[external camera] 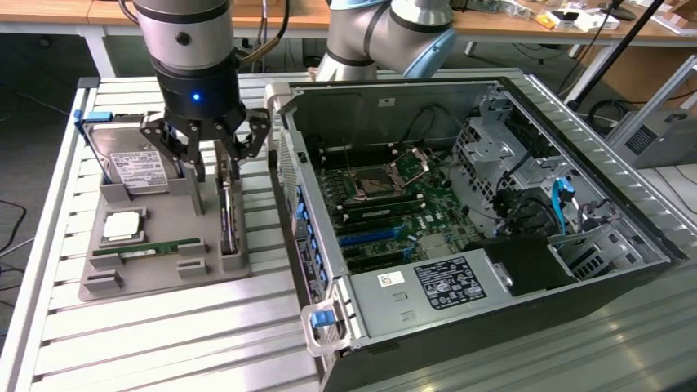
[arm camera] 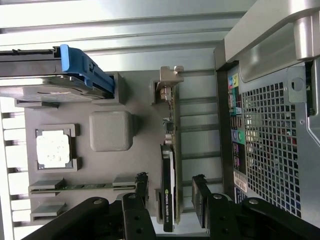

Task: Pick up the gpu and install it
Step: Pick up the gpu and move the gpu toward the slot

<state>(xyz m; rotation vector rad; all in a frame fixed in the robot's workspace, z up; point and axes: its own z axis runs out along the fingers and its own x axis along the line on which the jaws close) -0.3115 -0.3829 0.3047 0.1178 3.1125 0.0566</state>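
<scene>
We see the grey tray (external camera: pixel 153 276) on the slatted counter (external camera: pixel 163 343), holding a blue-framed hard drive (external camera: pixel 133 163), a processor (external camera: pixel 122 224) and a RAM stick (external camera: pixel 147 247). Along the tray's edge nearest the open computer case (external camera: pixel 490 245), the gpu (external camera: pixel 225 216) stands on its long edge. Above that edge the hand (external camera: pixel 218 163) is spread, its fingers (arm camera: pixel 141 184) flanking the gpu with gaps either side.

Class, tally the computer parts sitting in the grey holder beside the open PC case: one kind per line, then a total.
Hard drive: 1
Processor chip: 1
RAM stick: 1
GPU card: 1
Total: 4
</scene>
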